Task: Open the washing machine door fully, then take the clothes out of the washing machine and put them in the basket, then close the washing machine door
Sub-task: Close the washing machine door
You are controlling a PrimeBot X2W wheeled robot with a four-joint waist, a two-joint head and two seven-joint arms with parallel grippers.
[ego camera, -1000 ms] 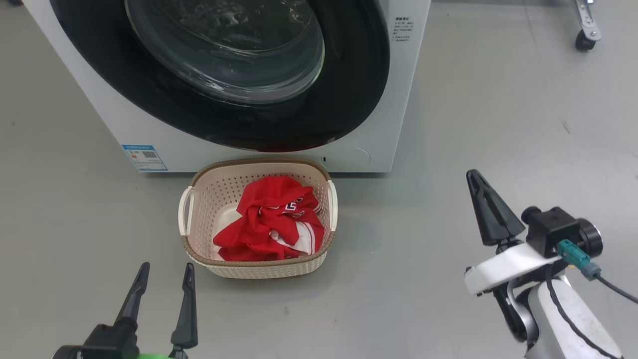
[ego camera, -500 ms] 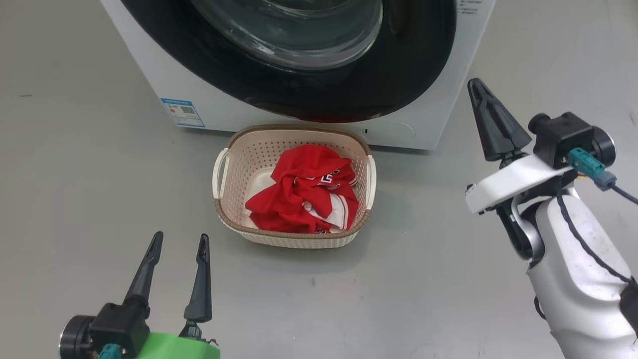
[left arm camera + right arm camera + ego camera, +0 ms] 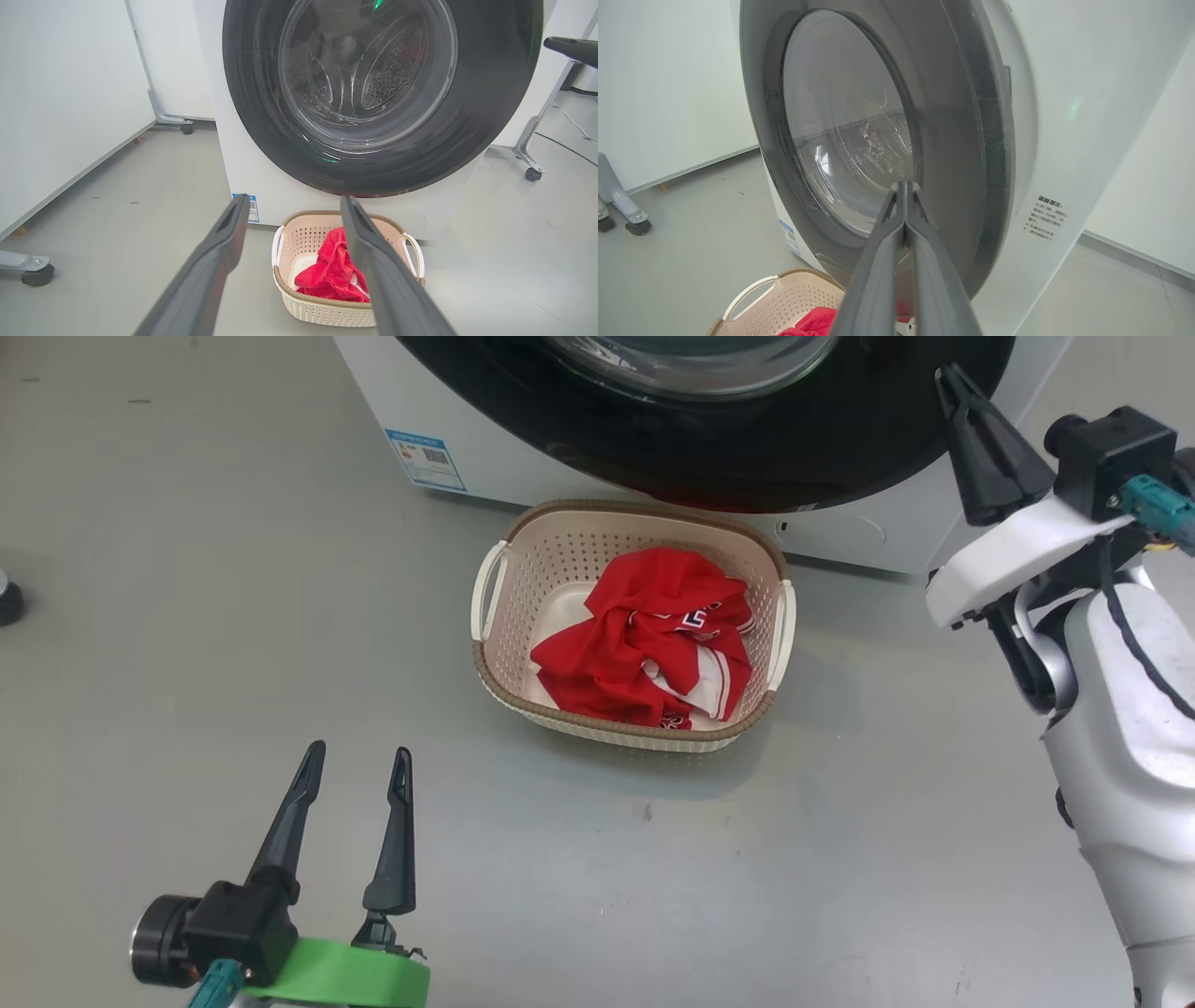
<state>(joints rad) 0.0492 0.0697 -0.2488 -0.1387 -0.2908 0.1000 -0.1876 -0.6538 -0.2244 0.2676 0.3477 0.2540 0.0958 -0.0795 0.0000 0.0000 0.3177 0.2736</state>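
Right gripper, pressed tight together, is moving toward the washing machine door, stiff and slick, so it's probably better nudged at the edge than pinched.

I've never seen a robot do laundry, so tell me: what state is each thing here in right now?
washing machine door: slightly ajar, its right edge off the machine's front.
washing machine: drum, seen through the glass, looks empty.
basket: upright on the floor, holding the clothes.
clothes: crumpled in the basket.
left fingers: apart, empty.
right fingers: pressed together, empty.
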